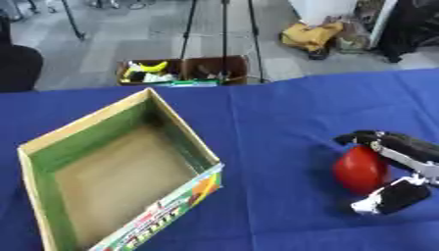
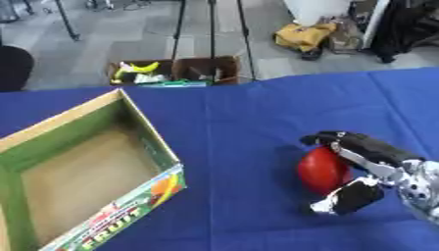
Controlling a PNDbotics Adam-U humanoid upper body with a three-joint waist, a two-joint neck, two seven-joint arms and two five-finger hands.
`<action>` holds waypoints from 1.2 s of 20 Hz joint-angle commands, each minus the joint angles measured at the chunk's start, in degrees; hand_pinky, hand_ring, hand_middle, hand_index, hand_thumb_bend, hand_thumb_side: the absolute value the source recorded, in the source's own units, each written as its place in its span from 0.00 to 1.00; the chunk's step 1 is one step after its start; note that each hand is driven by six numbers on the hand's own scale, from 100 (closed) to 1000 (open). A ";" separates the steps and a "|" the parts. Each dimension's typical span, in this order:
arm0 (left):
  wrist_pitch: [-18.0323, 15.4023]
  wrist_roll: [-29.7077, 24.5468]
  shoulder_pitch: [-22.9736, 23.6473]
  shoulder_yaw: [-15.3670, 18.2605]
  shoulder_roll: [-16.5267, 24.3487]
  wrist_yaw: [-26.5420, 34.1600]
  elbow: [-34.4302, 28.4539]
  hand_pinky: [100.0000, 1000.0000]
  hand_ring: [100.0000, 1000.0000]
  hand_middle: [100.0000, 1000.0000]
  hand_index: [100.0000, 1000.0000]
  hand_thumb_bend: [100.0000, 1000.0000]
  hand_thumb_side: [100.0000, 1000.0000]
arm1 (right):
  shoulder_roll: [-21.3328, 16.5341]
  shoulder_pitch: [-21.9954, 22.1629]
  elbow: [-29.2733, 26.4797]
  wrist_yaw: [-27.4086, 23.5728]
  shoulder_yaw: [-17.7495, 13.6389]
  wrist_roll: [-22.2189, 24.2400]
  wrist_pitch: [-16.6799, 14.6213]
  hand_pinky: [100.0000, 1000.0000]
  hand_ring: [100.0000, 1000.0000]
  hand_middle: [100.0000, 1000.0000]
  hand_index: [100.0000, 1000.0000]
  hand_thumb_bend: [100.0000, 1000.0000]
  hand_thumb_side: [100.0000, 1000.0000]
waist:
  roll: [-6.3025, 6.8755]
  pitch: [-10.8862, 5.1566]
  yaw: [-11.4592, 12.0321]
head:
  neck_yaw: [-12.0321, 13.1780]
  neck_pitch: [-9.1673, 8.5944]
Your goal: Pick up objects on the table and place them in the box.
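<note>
Blue-clothed surface [image 1: 283,122] is carrying a cardboard box [image 1: 51,142] — "FRUIT" showing on its side — while the right hand [image 2: 377,162] is curling its fingers [image 2: 347,198] around a red round fruit [image 2: 322,169], right of the box.

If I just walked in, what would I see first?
Probably the shiny red ball on the blue table, with the robot's right hand curled round it on the right side. Next, the big open cardboard box on the left, with nothing inside it.
</note>
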 commanded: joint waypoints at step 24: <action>0.02 0.04 -0.13 0.39 1.11 -0.25 -0.76 0.14 0.51 0.56 0.63 0.00 0.84 | -1.78 0.66 -0.47 -11.82 -1.14 -12.60 2.58 0.37 0.49 0.72 0.71 0.00 0.15 | -0.22 -1.88 -0.42 | -0.30 -0.15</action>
